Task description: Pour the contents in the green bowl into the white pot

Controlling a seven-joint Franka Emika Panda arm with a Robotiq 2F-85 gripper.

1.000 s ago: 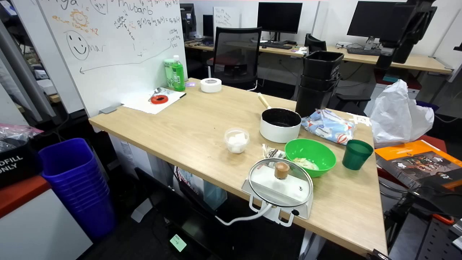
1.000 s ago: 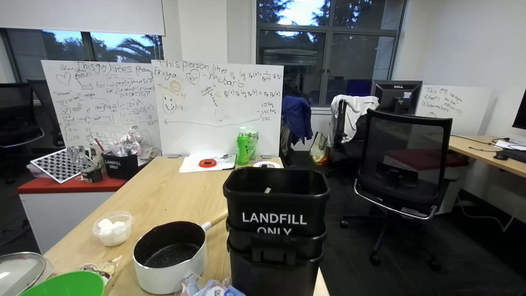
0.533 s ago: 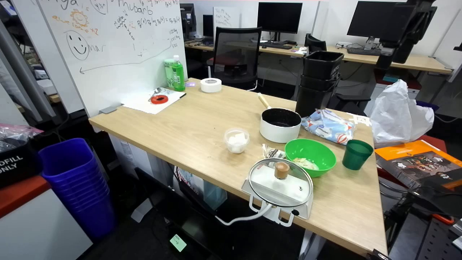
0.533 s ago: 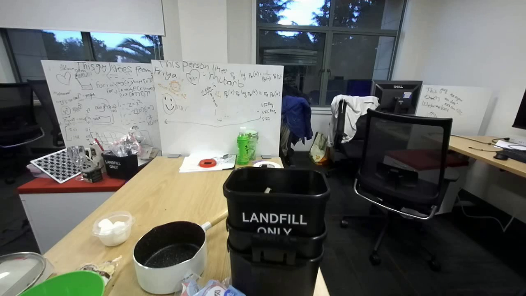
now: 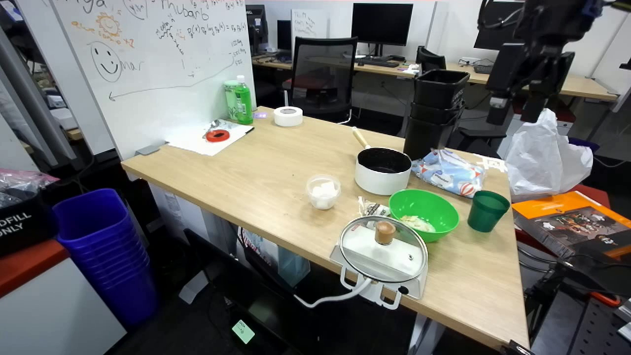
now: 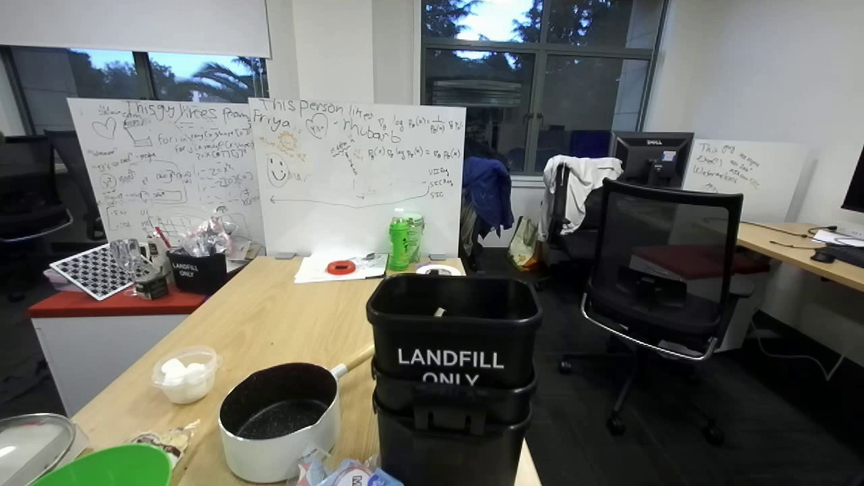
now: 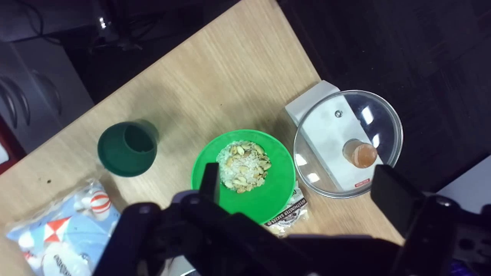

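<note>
Jaws spread wide apart above the desk (image 5: 236,167). Green bowl (image 5: 433,208) stands upright on it w/ a nut/grain mix (image 7: 244,167) inside. In an exterior view, white pot (image 5: 382,181) sits close by, to bowl's far left — dk green cup (image 5: 487,212) to bowl's right, glass lid (image 5: 383,250) to near left, atop a white box (image 7: 310,97).

Upright green bowl (image 5: 434,208), an apparent grain-and-nut mix (image 7: 244,166) inside, near upright, black-lined white pot (image 5: 380,182)

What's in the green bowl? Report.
In the wrist view, the green bowl holds white grains with nuts or seeds; these cover the bottom beneath; the gripper hides some rim.
</note>
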